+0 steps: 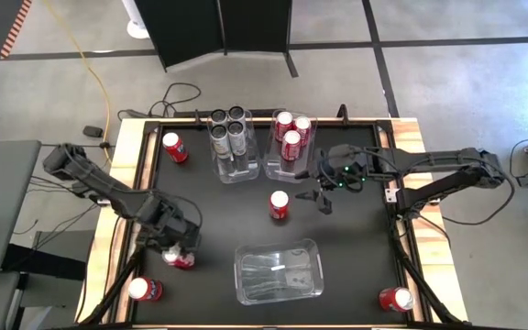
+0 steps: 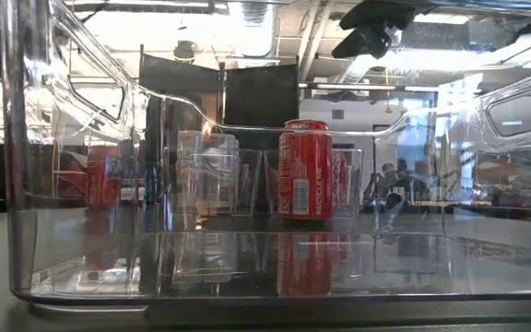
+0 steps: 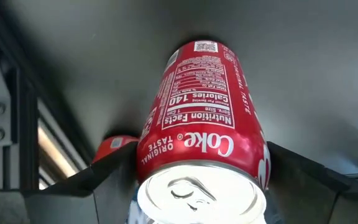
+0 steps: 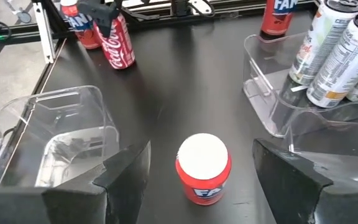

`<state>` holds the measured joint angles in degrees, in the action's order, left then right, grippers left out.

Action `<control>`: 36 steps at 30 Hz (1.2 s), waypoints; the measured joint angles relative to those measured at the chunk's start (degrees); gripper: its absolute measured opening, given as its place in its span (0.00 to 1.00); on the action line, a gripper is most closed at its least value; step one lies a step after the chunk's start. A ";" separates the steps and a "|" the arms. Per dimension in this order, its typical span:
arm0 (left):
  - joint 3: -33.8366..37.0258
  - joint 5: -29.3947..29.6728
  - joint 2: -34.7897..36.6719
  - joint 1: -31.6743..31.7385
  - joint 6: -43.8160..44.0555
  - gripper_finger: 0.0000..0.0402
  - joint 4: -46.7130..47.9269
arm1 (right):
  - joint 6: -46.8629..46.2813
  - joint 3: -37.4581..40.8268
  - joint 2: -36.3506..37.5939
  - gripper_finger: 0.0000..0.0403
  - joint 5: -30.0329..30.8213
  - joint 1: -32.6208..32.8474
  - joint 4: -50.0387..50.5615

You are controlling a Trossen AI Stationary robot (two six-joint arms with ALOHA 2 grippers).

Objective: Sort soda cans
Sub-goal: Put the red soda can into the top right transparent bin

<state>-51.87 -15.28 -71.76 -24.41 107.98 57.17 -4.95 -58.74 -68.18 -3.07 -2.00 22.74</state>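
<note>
My left gripper (image 1: 180,247) is at the table's near-left, shut on a red Coke can (image 3: 197,124); the right wrist view shows that can (image 4: 120,45) tilted under the gripper. My right gripper (image 1: 324,195) hangs open at mid-table, just right of an upright red can (image 1: 280,204) that stands on its base. In the right wrist view its fingers sit wide on either side of this can (image 4: 202,165) without touching. Several silver cans (image 1: 230,133) stand in the far-left bin, and three red ones (image 1: 291,136) in the bin beside it. My left gripper pinches the Coke can's upper body, just below its silver top (image 3: 194,193), between its two fingers (image 3: 107,171), which lie on opposite sides. It comes from above at a slant. The can is tilted, base away from the gripper; whether the base touches the table I cannot tell.
An empty clear bin (image 1: 280,271) lies near the table's near edge, filling the low view (image 2: 81,184). Loose red cans stand at far-left (image 1: 174,147), near-left (image 1: 143,290) and near-right (image 1: 395,298). The table has a raised black metal border (image 1: 117,238).
</note>
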 joint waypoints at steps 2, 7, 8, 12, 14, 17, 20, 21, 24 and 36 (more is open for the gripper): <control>-1.51 -0.02 -1.91 2.48 -3.68 0.74 0.55 | 0.09 0.00 0.00 0.73 -0.02 -0.22 0.00; -6.86 1.60 -7.71 8.17 -15.27 0.74 2.86 | 0.09 0.00 0.00 0.73 -0.07 -0.41 0.01; -8.15 2.37 -8.78 9.17 -17.43 0.74 3.34 | 0.11 0.00 0.00 0.73 -0.07 -0.41 0.00; -13.44 7.50 -12.85 13.07 -25.46 0.74 5.18 | 0.28 0.00 0.00 0.73 -0.10 -0.41 0.04; -15.86 9.74 -14.61 14.95 -28.82 0.74 6.23 | 0.14 0.00 0.00 0.73 -0.11 -0.41 0.09; -18.88 11.01 -16.72 17.53 -33.05 0.75 9.78 | 0.05 0.00 0.00 0.73 -0.11 -0.41 0.20; -19.87 10.65 -18.21 19.86 -37.04 0.76 11.67 | -0.49 0.00 -0.02 0.73 -0.14 -0.39 0.78; -20.03 10.57 -18.62 20.55 -37.91 0.76 11.62 | -0.64 0.00 -0.02 0.73 -0.14 -0.39 1.16; -20.23 10.49 -19.28 22.04 -39.88 0.76 11.00 | -0.64 0.00 -0.02 0.73 -0.14 -0.39 2.38; -21.49 11.34 -19.31 23.48 -42.51 0.76 10.38 | -0.64 0.00 -0.04 0.73 -0.11 -1.19 3.30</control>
<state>-73.36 -3.94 -91.07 -0.93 65.47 67.54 -5.58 -58.74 -68.23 -3.18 -3.19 26.04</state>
